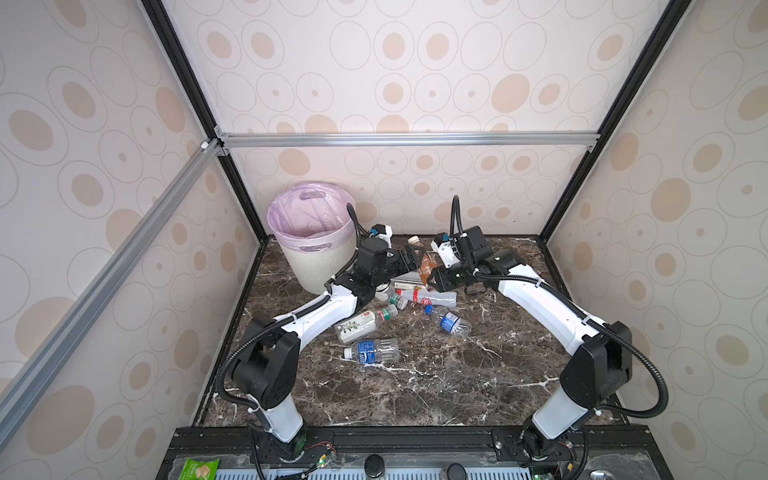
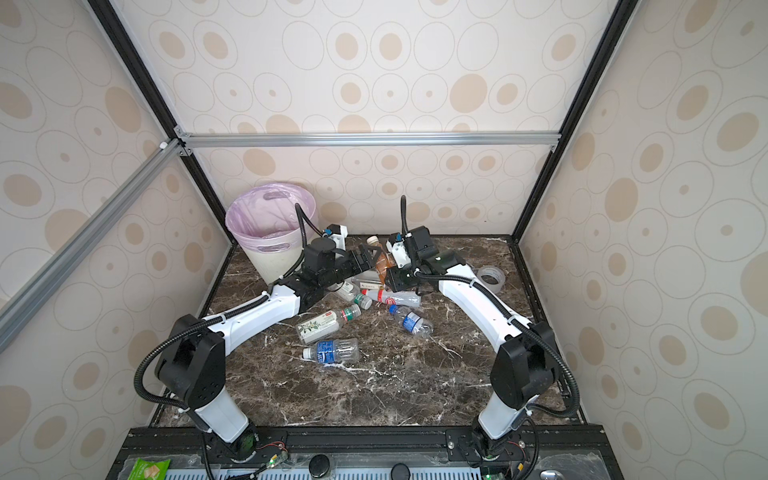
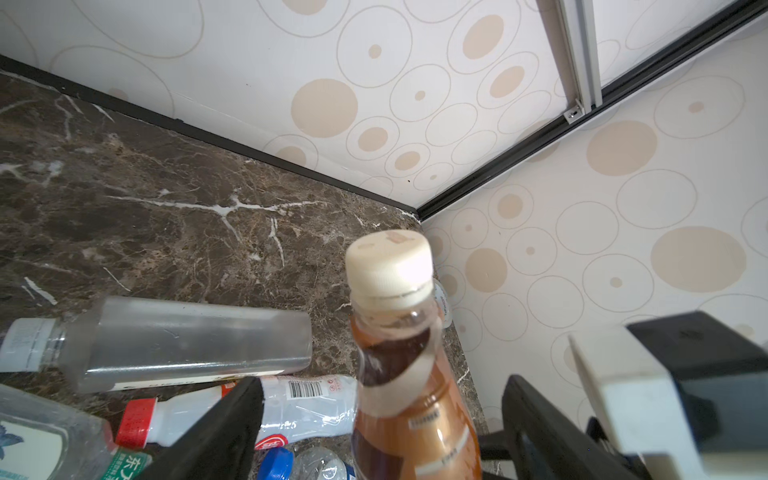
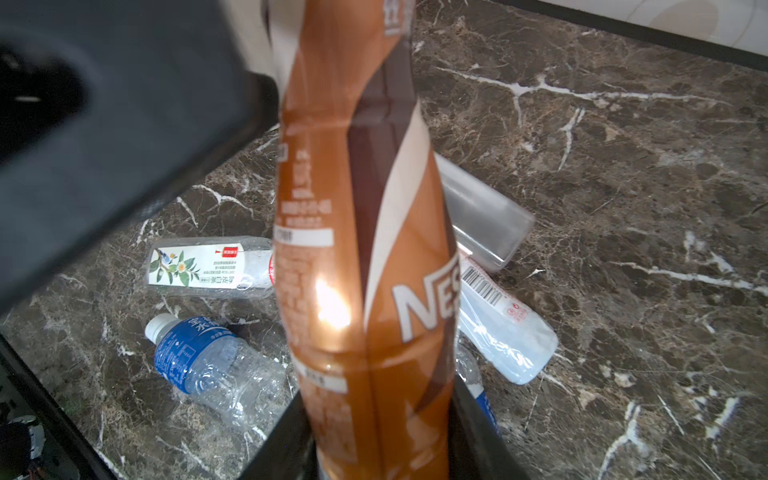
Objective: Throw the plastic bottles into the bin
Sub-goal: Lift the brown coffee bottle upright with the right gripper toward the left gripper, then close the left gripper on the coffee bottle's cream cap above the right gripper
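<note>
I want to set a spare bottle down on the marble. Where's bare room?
Bare: the front marble between the arm bases, nearer than the white-capped blue-labelled bottle. Crowded: the back middle, a bottle pile right of the bin.

Lab test booth: wallpapered panels (image 1: 415,83), aluminium frame rails (image 1: 407,139), marble-look tabletop (image 1: 436,386)

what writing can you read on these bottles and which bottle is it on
"NES" on the brown bottle, white letters, rest hidden.
"东方" on the green-banded bottle, seemingly.
Blue-label bottle: white characters, too blurred.
Flower-label bottle: print too small.
Red-capped bottle: barcode, digits too small.
</note>
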Robot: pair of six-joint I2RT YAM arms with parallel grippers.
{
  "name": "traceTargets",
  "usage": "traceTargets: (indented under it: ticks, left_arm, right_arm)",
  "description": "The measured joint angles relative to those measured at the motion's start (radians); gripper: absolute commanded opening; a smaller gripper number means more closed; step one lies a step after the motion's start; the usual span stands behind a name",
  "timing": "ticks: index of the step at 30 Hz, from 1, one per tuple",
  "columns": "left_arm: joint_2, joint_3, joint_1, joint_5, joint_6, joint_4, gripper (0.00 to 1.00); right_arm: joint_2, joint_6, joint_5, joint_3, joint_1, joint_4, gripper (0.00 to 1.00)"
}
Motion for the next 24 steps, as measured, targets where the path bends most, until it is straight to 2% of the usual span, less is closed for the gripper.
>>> traceTargets:
  ticks: [10,19,24]
  left_arm:
    - [0.018,0.027,0.025,-0.002,0.0,0.01,0.71]
    - [0.027,0.028,0.028,0.002,-0.007,0.063,0.42]
    - [0.027,0.028,0.027,0.01,-0.025,0.086,0.35]
  right_arm:
    - [-0.017,-0.001,0.0,0.0,0.038,0.008,0.45]
    - [-0.017,-0.001,0.001,-0.006,0.065,0.025,0.45]
    - [-0.016,0.005,0.005,-0.015,0.075,0.042,0.47]
